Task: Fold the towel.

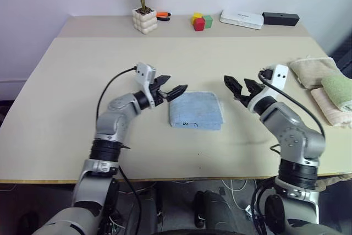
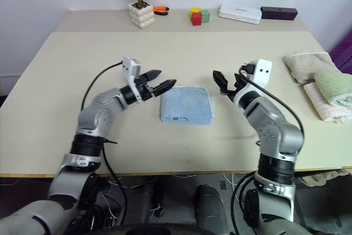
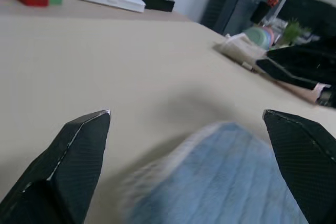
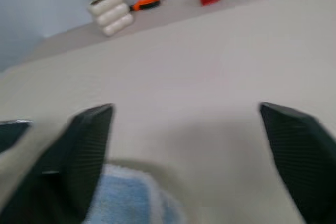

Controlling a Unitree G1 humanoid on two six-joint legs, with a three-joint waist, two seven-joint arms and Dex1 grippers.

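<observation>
Your left tool point(image 1: 171, 89) hovers just beside the left edge of the towel point(image 1: 196, 110), its black fingers spread wide and gripping nothing. One tip sits close over the far-left corner, so a careless sweep inward could drag that corner and open the layers.

The towel itself lies in the middle of the surface point(image 1: 66, 97), already a compact light blue rectangle with the small dark mark at its front edge. It looks folded, judging from its thickness. The top layer is loose cloth, so it could spring or slide if nudged.

Your right tool point(image 1: 240, 88) hangs just off the towel's right edge, also spread and empty. Further right lie a beige towel point(image 1: 313, 71) and a green towel point(image 1: 337, 89); a wide swing of that arm could knock them.
</observation>
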